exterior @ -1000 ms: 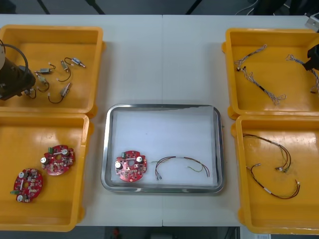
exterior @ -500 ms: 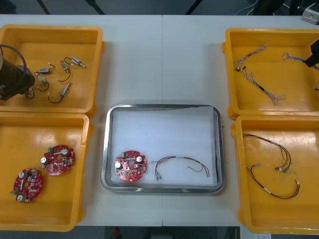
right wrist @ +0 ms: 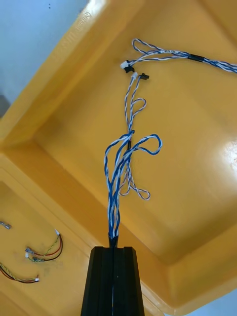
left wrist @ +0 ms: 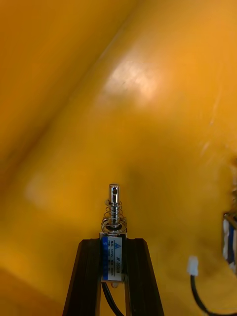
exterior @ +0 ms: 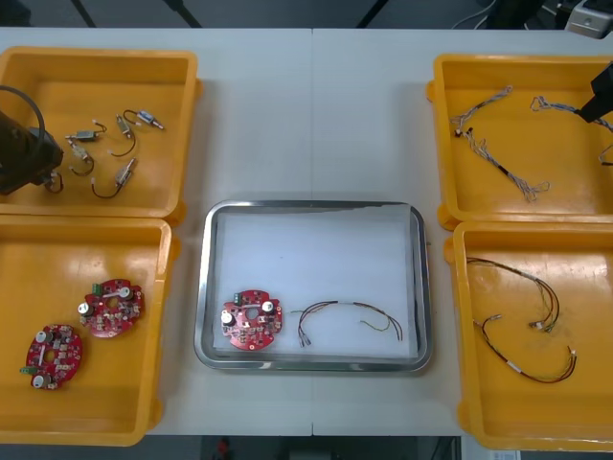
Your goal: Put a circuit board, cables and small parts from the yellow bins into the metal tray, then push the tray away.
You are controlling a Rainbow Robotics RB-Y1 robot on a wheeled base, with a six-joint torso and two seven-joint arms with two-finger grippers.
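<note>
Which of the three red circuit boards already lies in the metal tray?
The circuit board in the metal tray's near left corner, beside a cable. The other two boards lie in the near left yellow bin.

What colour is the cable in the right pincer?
The cable is twisted blue and white; the right wrist view shows it best.

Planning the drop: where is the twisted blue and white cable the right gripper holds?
In the right wrist view, the twisted blue and white cable is pinched in the right gripper, trailing over the far yellow bin on the right side.
</note>
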